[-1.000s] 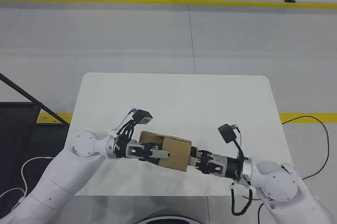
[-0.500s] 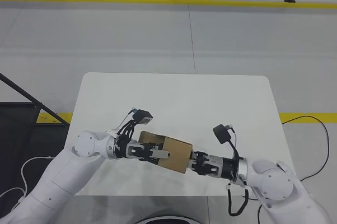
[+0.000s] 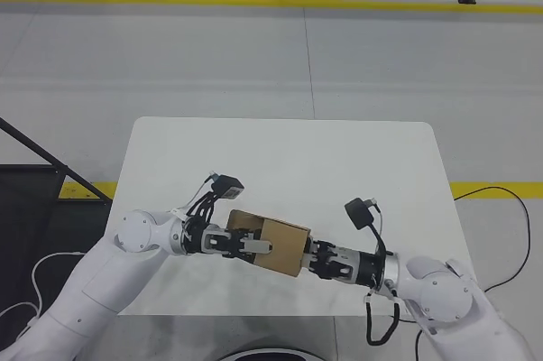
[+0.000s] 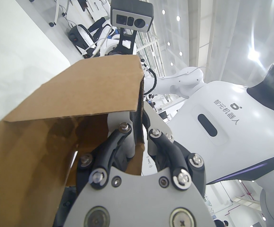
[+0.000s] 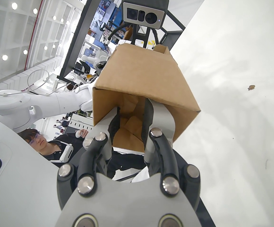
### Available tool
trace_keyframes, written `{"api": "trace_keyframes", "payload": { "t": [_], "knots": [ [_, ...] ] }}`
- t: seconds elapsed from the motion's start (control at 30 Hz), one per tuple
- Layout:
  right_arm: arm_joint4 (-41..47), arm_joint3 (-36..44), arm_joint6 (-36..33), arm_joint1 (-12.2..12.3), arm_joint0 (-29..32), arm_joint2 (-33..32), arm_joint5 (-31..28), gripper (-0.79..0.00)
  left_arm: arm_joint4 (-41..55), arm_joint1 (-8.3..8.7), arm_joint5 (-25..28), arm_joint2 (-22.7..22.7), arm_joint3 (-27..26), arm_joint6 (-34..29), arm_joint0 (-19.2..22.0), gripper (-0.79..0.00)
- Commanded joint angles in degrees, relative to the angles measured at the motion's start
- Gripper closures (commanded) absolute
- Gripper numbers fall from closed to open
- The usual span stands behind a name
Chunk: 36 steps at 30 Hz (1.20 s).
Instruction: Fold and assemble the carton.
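Scene: A brown carton (image 3: 270, 242) hangs between two robot arms, just below the middle of the top view, over the near part of a white table (image 3: 344, 162).

Carton: Opened out into a rectangular tube. The right end is open, with inner flaps showing loose deep inside, and it appears to be lifted off the tabletop.

Left gripper (image 4: 139, 124): Closed on the carton, with one finger on each side of a cardboard wall edge at the carton's left end.

Right gripper (image 5: 132, 114): Pushed into the open right end, its fingers spread apart under the top panel with nothing pinched between them.

Key relation: The carton's long axis runs left to right across the top view, dipping slightly toward the lower right, and it lines up with both forearms. Each gripper sits at its own end, so neither arm is the nearer one. The open mouth faces straight onto the right gripper.

Step in hand: Judging by the poses, the left arm holds the tube steady while the right one works on the flaps of the open end.

Risk: The left gripper grips only one thin wall, so a hard push along the axis could crease it or slip it free.

Also seen: A small brown scrap (image 5: 251, 87) lies on the table, well apart from the carton.
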State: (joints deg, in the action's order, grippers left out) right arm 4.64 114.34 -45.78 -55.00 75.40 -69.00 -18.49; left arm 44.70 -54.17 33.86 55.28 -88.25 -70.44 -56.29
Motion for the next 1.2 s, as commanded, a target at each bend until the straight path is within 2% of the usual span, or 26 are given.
{"api": "trace_keyframes", "payload": {
  "t": [0.0, 0.53, 0.8, 0.83, 0.9, 0.97, 1.0, 1.03, 1.17],
  "knots": [
    [0.00, 0.33, -0.09, 0.10, 0.63, -0.72, -0.17, -0.366, 0.03, 0.06, 0.00, 0.13, 0.01, 0.01, -0.06, 0.000],
    [1.59, 2.69, 0.58, 0.99, 6.53, -8.34, -2.39, -0.382, 0.14, 0.18, 0.20, 0.23, 0.57, 0.20, 0.00, 0.000],
    [2.93, 4.29, -0.18, 1.55, 10.38, -14.02, -8.45, -0.372, 0.05, 0.26, 0.29, 0.57, 0.93, 0.29, 0.05, 0.000],
    [2.87, 4.57, -0.74, 1.63, 10.79, -14.55, -9.74, -0.357, -0.02, 0.28, 0.29, 0.63, 1.01, 0.29, 0.07, 0.000],
    [2.51, 4.96, -1.77, 1.78, 11.60, -15.49, -12.09, -0.228, -0.81, 0.35, 0.25, 0.79, 1.11, 0.25, 0.26, 0.000],
    [1.93, 5.11, -2.26, 1.89, 12.21, -16.35, -13.67, -0.151, -2.82, 0.48, 0.52, 1.08, 1.22, 0.52, 0.64, 0.000],
    [1.55, 5.19, -2.42, 1.94, 12.44, -16.68, -14.31, -0.025, -3.88, 0.55, 0.76, 1.20, 1.20, 0.77, 0.80, 0.000],
    [1.19, 5.24, -2.48, 1.97, 12.65, -16.96, -14.86, 0.000, -4.96, 0.62, 0.93, 1.28, 1.00, 0.94, 0.98, 0.000],
    [-0.77, 5.37, -2.38, 2.10, 13.33, -17.90, -15.49, 0.000, -9.76, 1.04, 2.00, 2.12, 0.57, 2.02, 1.54, 0.000]
  ]
}}
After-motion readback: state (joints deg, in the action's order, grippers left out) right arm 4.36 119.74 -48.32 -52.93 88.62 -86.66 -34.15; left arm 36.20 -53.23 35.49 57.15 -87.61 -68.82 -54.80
